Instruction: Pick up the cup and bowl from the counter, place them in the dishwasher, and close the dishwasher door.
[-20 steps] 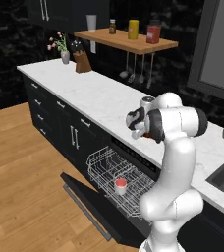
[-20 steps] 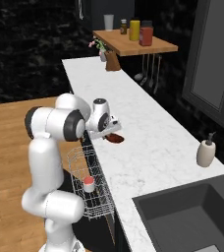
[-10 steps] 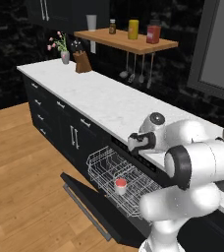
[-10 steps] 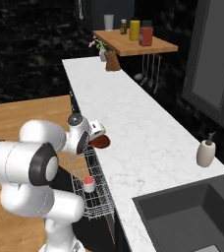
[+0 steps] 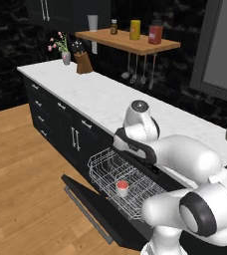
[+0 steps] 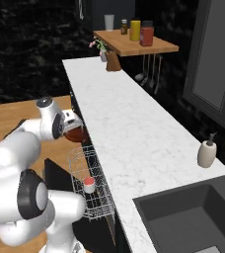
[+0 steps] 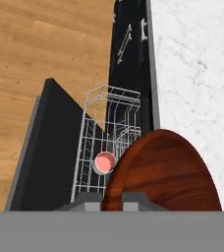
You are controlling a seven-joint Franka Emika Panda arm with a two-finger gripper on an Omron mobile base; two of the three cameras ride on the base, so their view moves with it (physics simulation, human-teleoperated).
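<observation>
My gripper [image 6: 73, 128] is shut on the rim of the glossy reddish-brown bowl [image 6: 77, 134], held just past the front edge of the white marble counter [image 6: 127, 118]. In the hand view the bowl [image 7: 163, 172] sits tilted between the fingertips [image 7: 87, 201], above the near end of the white wire rack [image 7: 109, 128]. The cup [image 7: 104, 162] stands upright in the rack, red inside; it is also in both base views [image 5: 122, 187] [image 6: 89, 185]. The dishwasher door [image 5: 93, 211] hangs partly open, its grey bar handle [image 7: 28, 142] along the outer edge.
Black drawers with silver handles [image 5: 53, 117] run left of the dishwasher. A soap dispenser [image 6: 206, 153] and a dark sink [image 6: 193, 217] lie at the counter's right end. A wooden shelf [image 5: 130, 42] with jars, a knife block [image 5: 84, 63] and a vase [image 5: 65, 57] stand far off.
The arm has swung the bowl off the counter, up and outward past its front edge, until it hangs over the open rack. The cup and the door have stayed put.
</observation>
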